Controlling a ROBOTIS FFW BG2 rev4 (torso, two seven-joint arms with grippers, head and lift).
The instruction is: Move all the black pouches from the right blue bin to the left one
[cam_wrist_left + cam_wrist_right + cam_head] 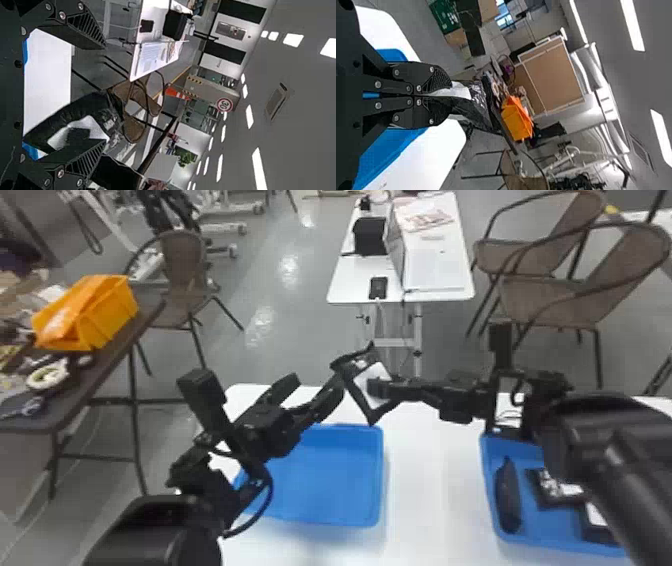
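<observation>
Right arm [580, 430], foremost. Right gripper [449, 95], clamped on one black pouch [474, 113], aloft near the left blue bin [332, 490]. Left gripper [317, 382], fingers apart beside the pouch; for the likely handover, best closed on its free edge before release. Right blue bin [542, 525], holding more black pouches [507, 495].

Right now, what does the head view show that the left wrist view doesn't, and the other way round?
Head view: an orange plastic bin on a dark table, and a long black pouch in the right blue plastic bin.
Left wrist view: a round, red-rimmed sign and an orange-and-white cone.
Both: a black pouch with a white patch held by the black right gripper.
</observation>
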